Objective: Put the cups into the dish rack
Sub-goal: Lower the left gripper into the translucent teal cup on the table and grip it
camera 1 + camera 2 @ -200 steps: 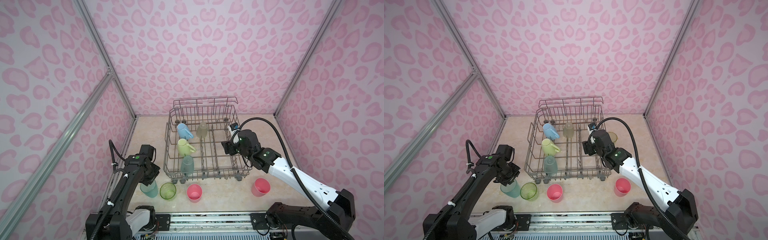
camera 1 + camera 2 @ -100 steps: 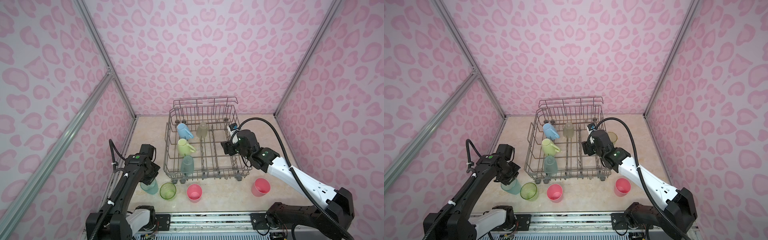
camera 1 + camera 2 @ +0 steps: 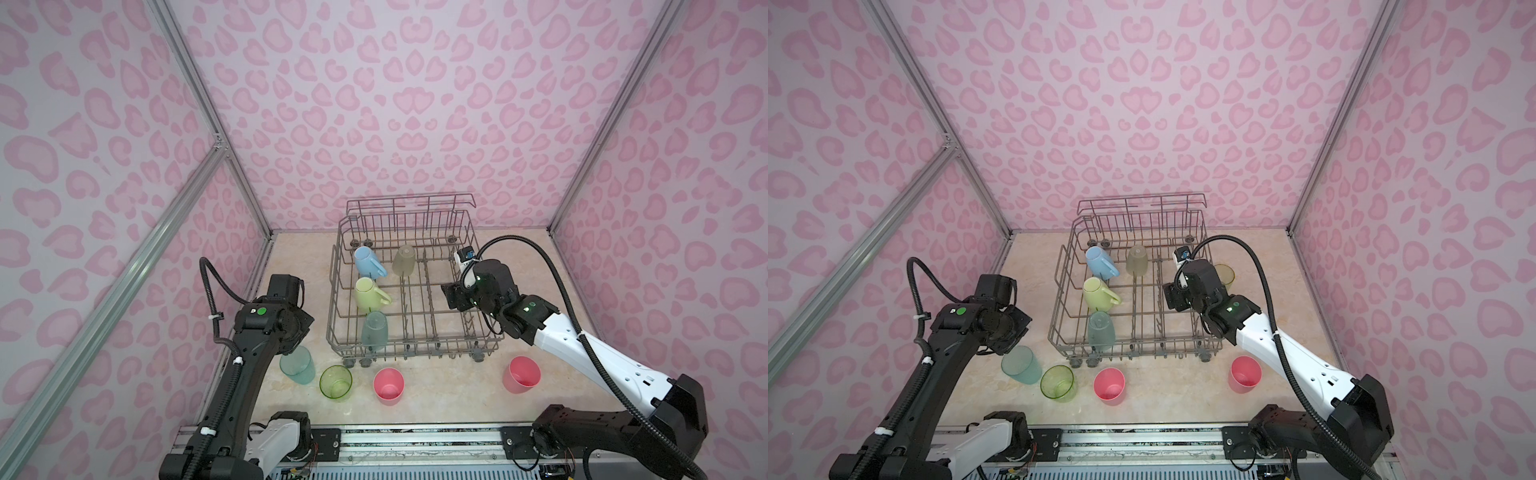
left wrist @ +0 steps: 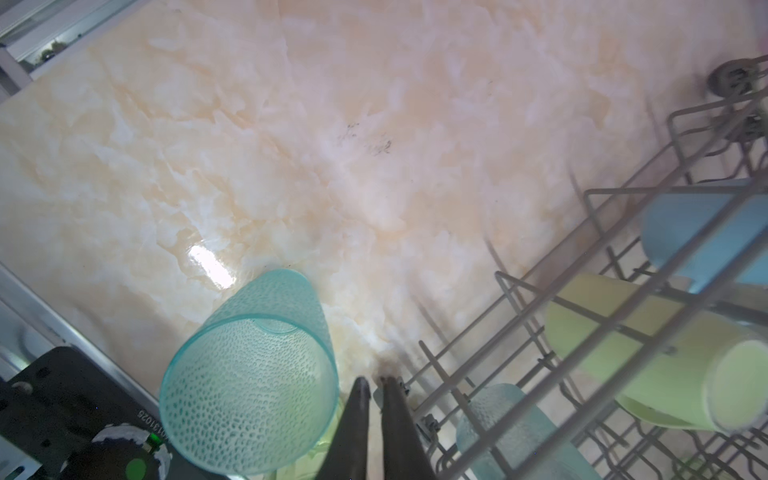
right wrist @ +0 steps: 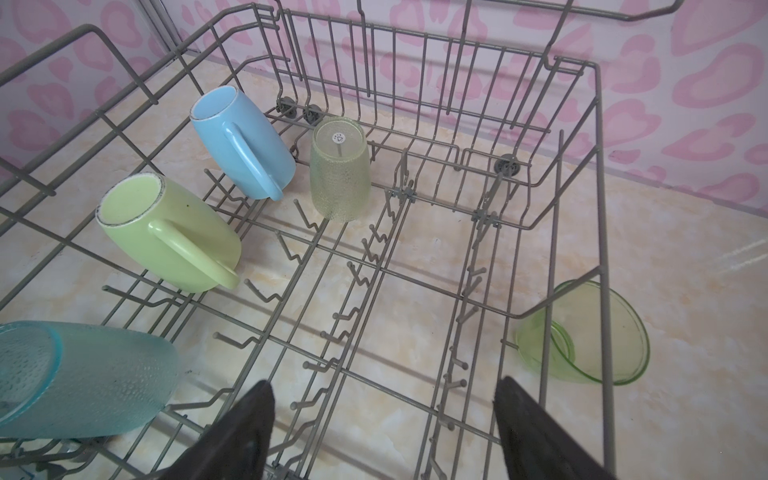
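Left gripper, pressed nearly together, points down beside teal cup, lower left in both top views; right gripper, spread, reaches over dish rack.

You have a glossy, cream marbled desk closed in by walls printed with pink heart-like blotches, with aluminium struts along the corners; in the left wrist view a few dark specks, perhaps scuffs, mark the desk

Small white printed no., rotated, on black robot part, lower left; perhaps reads 0131025. Round white sticker w/ tiny unreadable mark on beige cup base, upper centre.
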